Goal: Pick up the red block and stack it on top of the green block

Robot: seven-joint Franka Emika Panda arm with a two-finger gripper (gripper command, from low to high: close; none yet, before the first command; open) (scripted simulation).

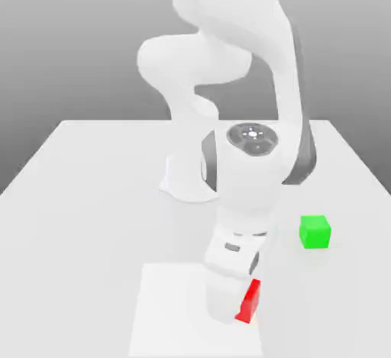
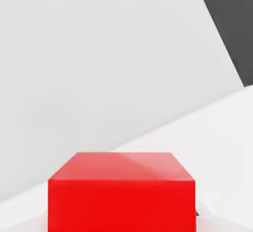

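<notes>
Reaching down over the table (image 1: 84,196), I bring my gripper (image 1: 243,312) to the pale square (image 1: 172,311), by its edge on the exterior view's right. My fingers are drawn narrow on the red block (image 1: 250,301), gripping its sides, I judge, for the lift. The green block (image 1: 315,233), nearer the table's edge on that side, stands flat, its top bare to receive mine.
</notes>
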